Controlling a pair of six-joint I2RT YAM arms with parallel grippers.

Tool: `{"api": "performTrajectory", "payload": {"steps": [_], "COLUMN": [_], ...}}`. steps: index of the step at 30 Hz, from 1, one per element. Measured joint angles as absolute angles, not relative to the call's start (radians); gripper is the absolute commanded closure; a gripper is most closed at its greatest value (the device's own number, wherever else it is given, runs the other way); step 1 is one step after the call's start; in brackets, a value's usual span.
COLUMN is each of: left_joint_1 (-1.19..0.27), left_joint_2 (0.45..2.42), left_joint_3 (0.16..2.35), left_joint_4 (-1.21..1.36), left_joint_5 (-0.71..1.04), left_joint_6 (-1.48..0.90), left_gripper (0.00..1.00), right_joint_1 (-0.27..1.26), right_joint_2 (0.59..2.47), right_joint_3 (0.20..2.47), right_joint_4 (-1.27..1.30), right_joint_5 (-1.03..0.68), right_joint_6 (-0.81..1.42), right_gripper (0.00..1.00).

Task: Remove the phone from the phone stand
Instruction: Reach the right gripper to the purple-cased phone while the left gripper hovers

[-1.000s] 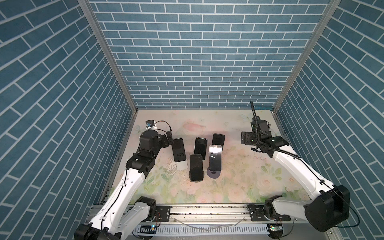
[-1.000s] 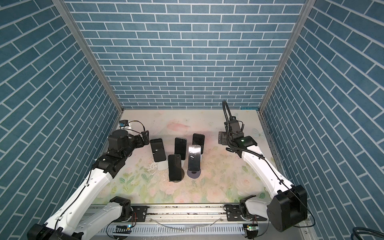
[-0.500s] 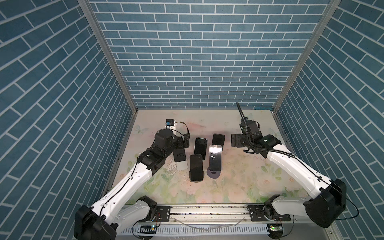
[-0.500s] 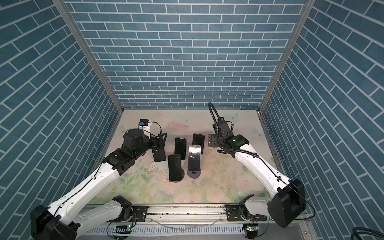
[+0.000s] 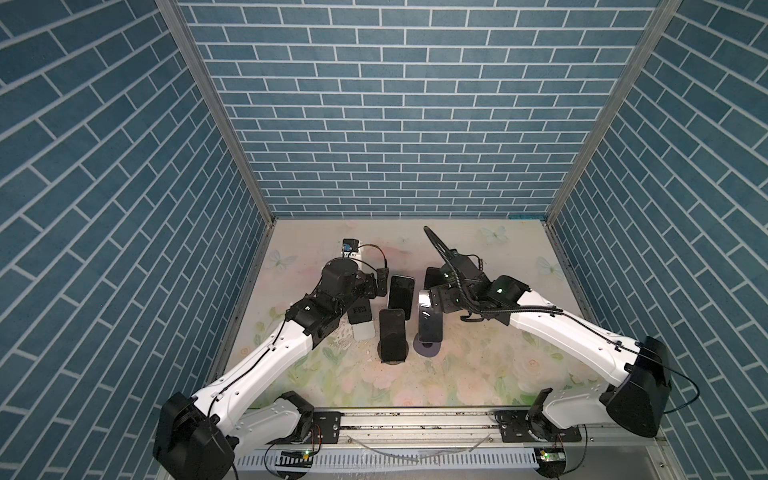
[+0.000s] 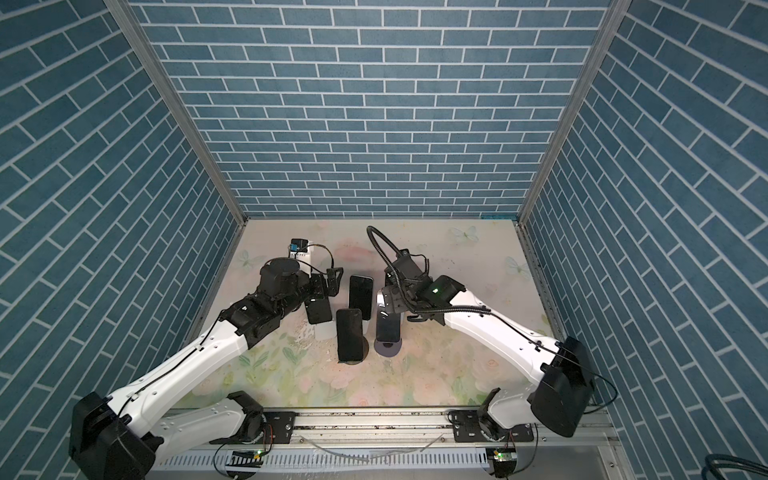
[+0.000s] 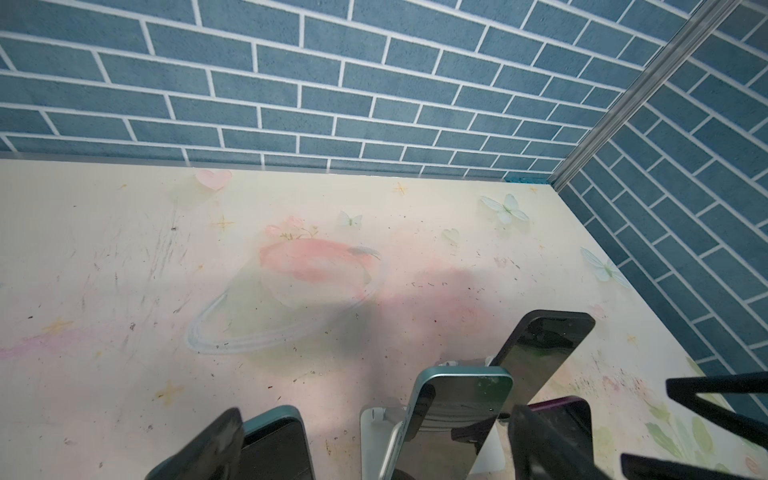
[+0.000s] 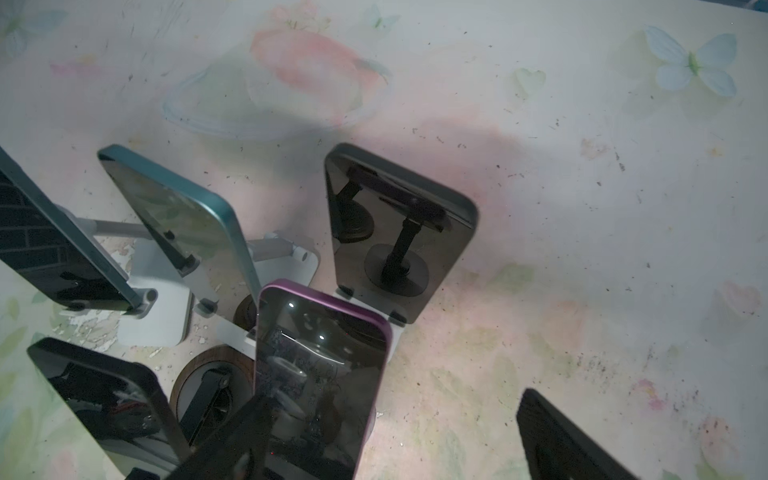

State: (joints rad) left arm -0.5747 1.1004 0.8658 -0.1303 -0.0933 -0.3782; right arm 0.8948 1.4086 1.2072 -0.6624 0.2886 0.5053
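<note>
Five phones propped on stands, bunched near the middle of the table. Right fingers spread wide and empty, straddling the purple-rimmed phone without touching. Leaning back on a round-based stand, at the side of the bunch nearest the right arm. Left fingers likewise spread, holding nothing, poised by a teal-edged phone on a pale stand at the far side of the bunch. Probable handling: stiff thin slab, glass-faced and slick, fairly heavy for its size, easily cracked if dropped or knocked against a neighbour. Best taken across the two long side edges, in the upper half, clear of the cradle. Not front-to-back: too slippery. Then up along the lean to clear any lip at the bottom edge, hidden here. Stand probably light, apt to tip or come along. Other phones just beside, so little room for swinging
</note>
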Motion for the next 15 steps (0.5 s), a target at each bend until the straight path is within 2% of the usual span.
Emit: {"api": "performTrajectory", "payload": {"steps": [6, 15], "left_joint_1": [-0.575, -0.576], "left_joint_2": [1.101, 1.089], "left_joint_3": [0.866, 0.857], "left_joint_4": [-0.109, -0.085], "left_joint_5": [-0.068, -0.033], "left_joint_6": [-0.370, -0.361], "left_gripper": [0.00, 0.00], "right_joint_1": [0.957, 0.981], "right_joint_2": [1.476, 1.517], "right_joint_3": [1.247, 1.267], "right_joint_4": [-0.677, -0.682], "right_joint_5": [0.320, 0.355], "right_joint_6": [0.534, 0.592], "right_gripper": [0.01, 0.01]}}
